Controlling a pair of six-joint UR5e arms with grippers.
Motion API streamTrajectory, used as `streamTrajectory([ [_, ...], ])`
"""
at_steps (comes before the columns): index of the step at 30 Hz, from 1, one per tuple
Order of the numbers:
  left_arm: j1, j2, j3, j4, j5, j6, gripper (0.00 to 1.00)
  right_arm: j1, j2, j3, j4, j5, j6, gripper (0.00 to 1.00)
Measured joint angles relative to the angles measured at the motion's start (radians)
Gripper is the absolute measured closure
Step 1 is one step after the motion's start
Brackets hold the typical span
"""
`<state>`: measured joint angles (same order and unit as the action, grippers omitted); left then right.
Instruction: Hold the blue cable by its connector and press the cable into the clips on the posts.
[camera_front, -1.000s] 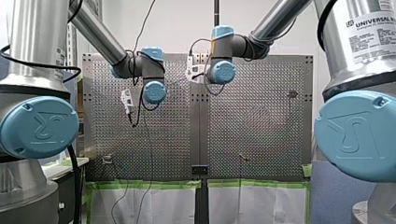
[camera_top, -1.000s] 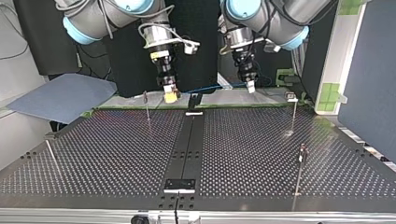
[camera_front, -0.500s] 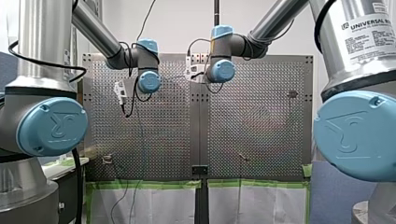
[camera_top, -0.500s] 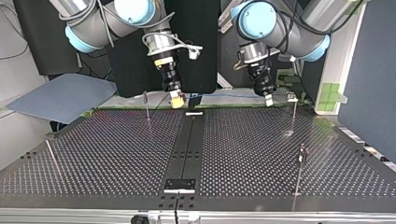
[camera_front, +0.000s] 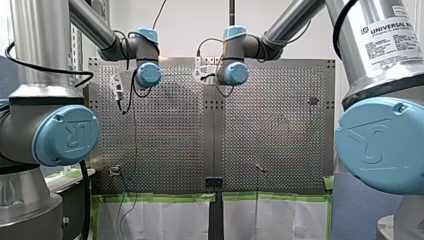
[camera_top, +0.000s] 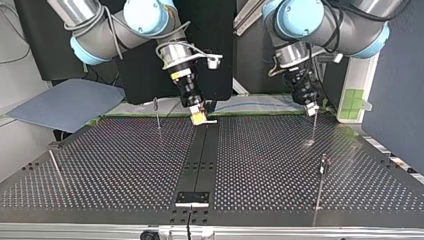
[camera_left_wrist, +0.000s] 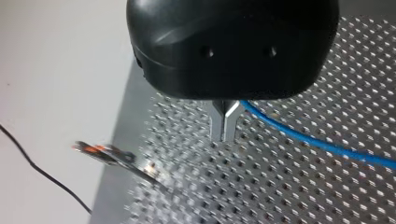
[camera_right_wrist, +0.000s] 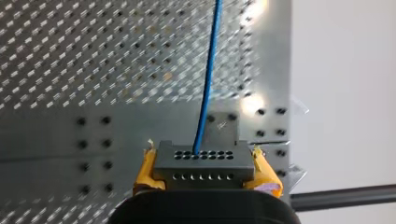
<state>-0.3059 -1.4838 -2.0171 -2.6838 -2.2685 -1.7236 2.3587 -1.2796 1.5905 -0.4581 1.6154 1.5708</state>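
As I judge it, the step in hand is carrying the stretched cable to a clip, and doing it well starts at my right gripper (camera_right_wrist: 204, 156). Its yellow pads (camera_right_wrist: 265, 171) clamp the grey connector (camera_right_wrist: 204, 164) from both sides, and that grip should be held square so the block cannot twist under tension. Ahead of it the blue cable (camera_right_wrist: 209, 74) leaves the connector's upper row of holes and runs straight out above the perforated table (camera_right_wrist: 70, 60). I would hold it taut, not tight, since a hard pull might drag it from the block. Farther along, my left gripper (camera_left_wrist: 226, 135) has its metal fingers (camera_left_wrist: 218, 122) pinched narrow with the cable coming out at their side, so it seems to hold the line there. Beyond them a thin post (camera_left_wrist: 148, 173) shows, its clip (camera_left_wrist: 105, 152) blurred. The cable lies apart from it, not yet seated. My left arm should bring the line right over the clip, then press down without sliding sideways, for the slim post looks likely to bend

The cable is thin, smooth and bright blue. In the top view it spans the table's far edge between the two grippers, almost straight. It should flex easily, while the connector is a rigid block with two rows of small holes
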Motion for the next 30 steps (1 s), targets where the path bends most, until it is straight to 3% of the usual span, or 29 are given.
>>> streamTrajectory([
  [8, 0.007, 0.037, 0.0, -0.005, 0.059, -0.003, 1.0, 0.003, 0.002, -0.052, 0.015, -0.012, 0.002, 1.0],
  [17, 0.031, 0.038, 0.029, -0.024, 0.037, -0.003, 1.0, 0.014, 0.015, -0.082, 0.019, -0.014, 0.002, 1.0],
  [30, 0.045, 0.039, 0.087, -0.049, 0.042, -0.006, 1.0, 0.028, 0.036, -0.11, 0.015, -0.015, 0.003, 1.0],
])
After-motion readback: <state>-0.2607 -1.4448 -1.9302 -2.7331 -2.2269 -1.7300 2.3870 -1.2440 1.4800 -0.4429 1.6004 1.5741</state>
